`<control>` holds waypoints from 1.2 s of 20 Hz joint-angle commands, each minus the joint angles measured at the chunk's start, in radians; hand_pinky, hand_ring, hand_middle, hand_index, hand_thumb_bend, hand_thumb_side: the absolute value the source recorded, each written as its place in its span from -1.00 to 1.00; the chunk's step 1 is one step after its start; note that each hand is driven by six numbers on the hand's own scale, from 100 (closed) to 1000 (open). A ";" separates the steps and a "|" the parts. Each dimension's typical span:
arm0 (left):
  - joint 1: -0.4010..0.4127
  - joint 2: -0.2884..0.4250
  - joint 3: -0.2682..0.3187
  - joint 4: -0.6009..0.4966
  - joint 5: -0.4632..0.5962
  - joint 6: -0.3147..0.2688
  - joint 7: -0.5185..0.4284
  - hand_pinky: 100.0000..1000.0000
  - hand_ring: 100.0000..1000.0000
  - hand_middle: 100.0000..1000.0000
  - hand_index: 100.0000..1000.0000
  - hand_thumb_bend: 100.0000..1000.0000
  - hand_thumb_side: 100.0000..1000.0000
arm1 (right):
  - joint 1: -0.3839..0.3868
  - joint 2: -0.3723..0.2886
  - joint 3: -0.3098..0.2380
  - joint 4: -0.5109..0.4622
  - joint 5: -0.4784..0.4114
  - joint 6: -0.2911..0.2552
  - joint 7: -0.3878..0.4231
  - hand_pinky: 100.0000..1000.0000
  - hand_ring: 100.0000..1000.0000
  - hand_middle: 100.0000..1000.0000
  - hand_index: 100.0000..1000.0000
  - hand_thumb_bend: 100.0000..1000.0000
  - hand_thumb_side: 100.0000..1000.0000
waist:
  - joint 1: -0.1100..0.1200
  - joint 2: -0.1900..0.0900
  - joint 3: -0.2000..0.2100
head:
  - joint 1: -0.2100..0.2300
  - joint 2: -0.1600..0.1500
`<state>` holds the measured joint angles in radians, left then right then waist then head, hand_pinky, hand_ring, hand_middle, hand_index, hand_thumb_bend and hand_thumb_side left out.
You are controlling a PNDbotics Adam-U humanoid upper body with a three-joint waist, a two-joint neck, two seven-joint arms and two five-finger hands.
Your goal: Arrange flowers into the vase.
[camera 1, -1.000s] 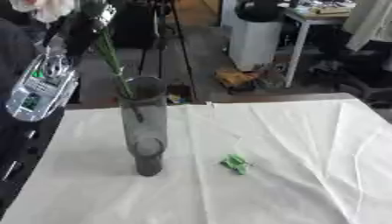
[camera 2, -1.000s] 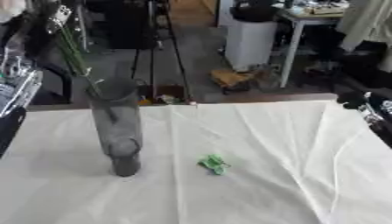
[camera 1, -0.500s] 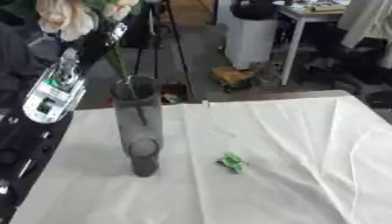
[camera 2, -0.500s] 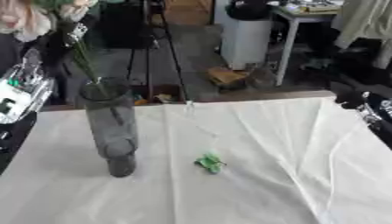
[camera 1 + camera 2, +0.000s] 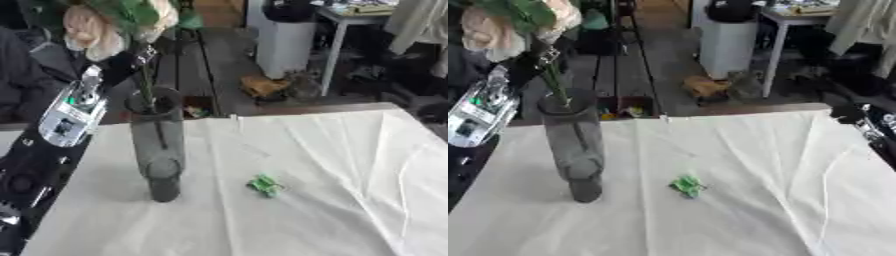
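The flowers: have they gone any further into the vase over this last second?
Yes. The left hand has lowered the flowers, so the blooms show and the stems reach deeper into the vase. The vase and the green scrap have not moved.

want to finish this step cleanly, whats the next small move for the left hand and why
Probably lower a little more, then release: the left hand holds the flowers by the stem, whose end is already inside the vase, while the blooms sit well above its rim.
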<state>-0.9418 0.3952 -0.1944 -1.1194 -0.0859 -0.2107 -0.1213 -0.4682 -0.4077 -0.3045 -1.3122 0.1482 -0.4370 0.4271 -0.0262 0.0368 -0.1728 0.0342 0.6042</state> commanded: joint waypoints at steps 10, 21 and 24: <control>0.000 -0.001 -0.005 0.011 -0.048 -0.016 -0.113 0.41 0.50 0.20 0.34 0.29 0.92 | -0.025 -0.014 -0.003 -0.017 -0.007 -0.008 0.004 0.55 0.57 0.24 0.47 -1.00 0.70 | -0.009 -0.009 0.004 | -0.001 -0.013; 0.014 0.018 0.012 0.021 -0.181 0.000 -0.165 0.48 0.54 0.28 0.42 0.30 0.92 | -0.025 -0.013 -0.006 -0.016 -0.006 -0.008 0.003 0.55 0.57 0.24 0.47 -1.00 0.70 | -0.011 -0.010 0.011 | -0.005 -0.012; 0.014 0.019 0.015 0.019 -0.174 0.007 -0.158 0.47 0.51 0.23 0.40 0.31 0.91 | -0.025 -0.013 -0.006 -0.016 -0.006 -0.009 0.003 0.55 0.57 0.24 0.47 -1.00 0.70 | -0.013 -0.010 0.013 | -0.006 -0.013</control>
<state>-0.9086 0.3885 -0.1913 -1.0883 -0.2577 -0.2079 -0.2821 -0.4751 -0.3999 -0.3048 -1.3122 0.1477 -0.4408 0.4303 -0.0375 0.0376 -0.1599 0.0321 0.6034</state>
